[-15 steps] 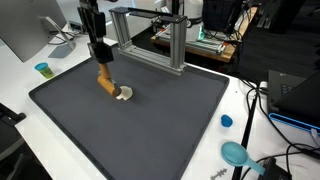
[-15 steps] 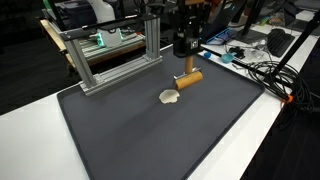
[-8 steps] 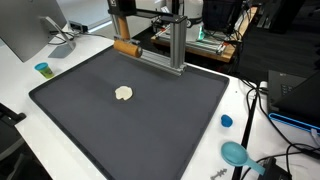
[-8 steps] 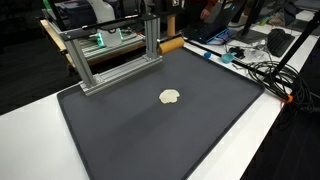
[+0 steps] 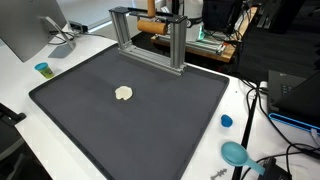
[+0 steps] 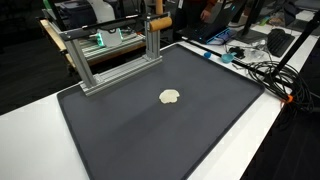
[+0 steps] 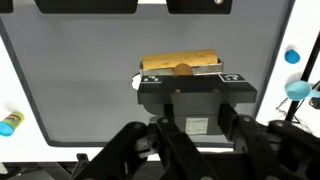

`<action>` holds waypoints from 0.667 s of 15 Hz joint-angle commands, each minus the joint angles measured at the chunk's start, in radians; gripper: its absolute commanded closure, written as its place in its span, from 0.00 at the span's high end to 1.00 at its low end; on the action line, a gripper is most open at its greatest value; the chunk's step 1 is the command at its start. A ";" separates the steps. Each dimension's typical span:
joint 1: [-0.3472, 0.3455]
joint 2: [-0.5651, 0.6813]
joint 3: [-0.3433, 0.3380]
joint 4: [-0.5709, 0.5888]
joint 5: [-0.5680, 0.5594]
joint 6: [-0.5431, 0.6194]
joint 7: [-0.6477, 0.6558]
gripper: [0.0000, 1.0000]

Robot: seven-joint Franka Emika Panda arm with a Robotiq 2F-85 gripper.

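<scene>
My gripper [image 7: 181,76] is shut on a tan wooden cylinder [image 7: 180,64] and holds it high in the air. In both exterior views the cylinder [image 5: 152,27] [image 6: 158,22] hangs level with the top of the aluminium frame [image 5: 176,45] [image 6: 110,62], and the gripper above it is mostly cut off by the top edge. A small flat pale lump [image 5: 123,93] [image 6: 170,97] lies alone on the dark grey mat [image 5: 150,120] [image 6: 150,130], well below and apart from the cylinder. The lump's edge just shows left of the cylinder in the wrist view.
A blue cap [image 5: 226,121] and a teal scoop-like thing [image 5: 236,153] lie on the white table beside the mat, and a small yellow-green tub with a teal-blue lid [image 5: 42,69] on the opposite side. Cables [image 6: 262,72] and electronics crowd the table edge. A monitor [image 5: 25,30] stands at one corner.
The gripper has lifted the cylinder off the pale lump, risen, and moved back across the mat to the aluminium frame. The lump stays where it was.
</scene>
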 commanded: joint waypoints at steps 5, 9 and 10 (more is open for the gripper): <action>-0.020 0.016 -0.008 -0.049 -0.040 -0.007 -0.026 0.21; -0.038 -0.004 -0.018 -0.101 -0.073 -0.016 -0.037 0.21; -0.041 -0.017 -0.022 -0.109 -0.073 -0.022 -0.039 0.21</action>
